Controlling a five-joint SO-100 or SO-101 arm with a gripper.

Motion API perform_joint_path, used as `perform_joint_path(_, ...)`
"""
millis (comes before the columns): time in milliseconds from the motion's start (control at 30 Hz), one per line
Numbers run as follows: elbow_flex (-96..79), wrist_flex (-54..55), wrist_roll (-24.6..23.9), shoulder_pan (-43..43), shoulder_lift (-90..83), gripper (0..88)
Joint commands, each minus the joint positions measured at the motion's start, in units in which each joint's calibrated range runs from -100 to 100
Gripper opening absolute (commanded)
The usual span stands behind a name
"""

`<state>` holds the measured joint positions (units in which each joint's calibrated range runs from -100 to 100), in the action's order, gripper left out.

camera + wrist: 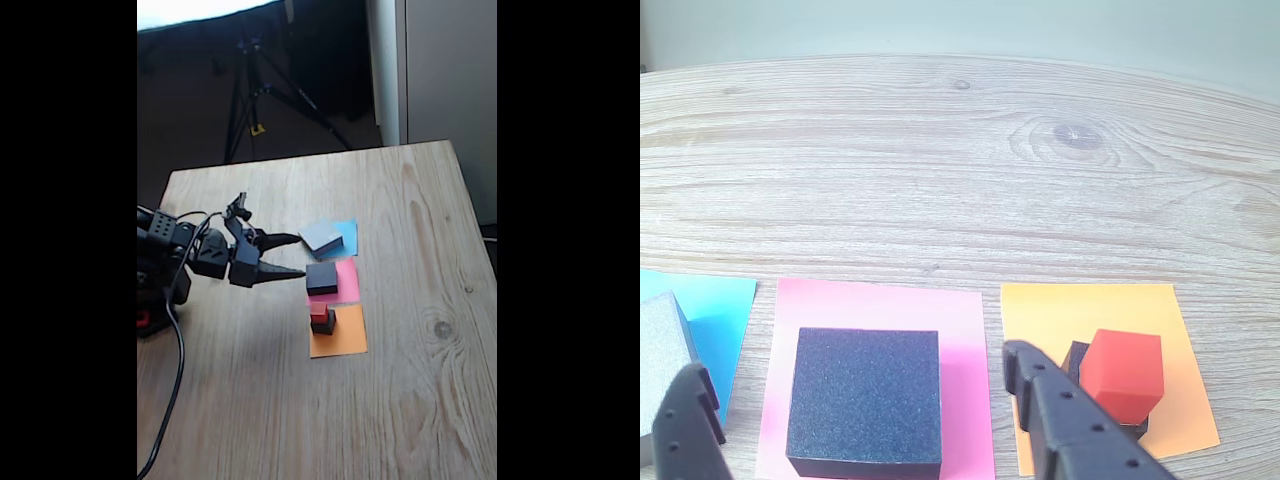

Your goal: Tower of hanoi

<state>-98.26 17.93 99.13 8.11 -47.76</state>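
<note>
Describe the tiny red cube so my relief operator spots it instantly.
On the wooden table, three paper squares lie in a row: blue, pink, orange. On the orange paper square, a small black block carries the tiny red cube. It is the only red, and smallest, block.

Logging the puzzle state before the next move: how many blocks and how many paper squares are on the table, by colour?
Grey or black square blocks: 3
Small red cube: 1
Blue paper square: 1
Pink paper square: 1
Orange paper square: 1
Total: 7
</note>
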Motion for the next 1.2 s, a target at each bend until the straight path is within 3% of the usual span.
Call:
perform_joint_path(0, -0.74, 7.52, 0.87, 0.04, 6.04, 34.8)
perform_joint_path(733, 0.08, 33.02, 0.87, 0.29, 31.71, 35.2)
perform_joint_path(1167, 3.44, 41.84, 0.87, 0.54, 44.12, 35.7)
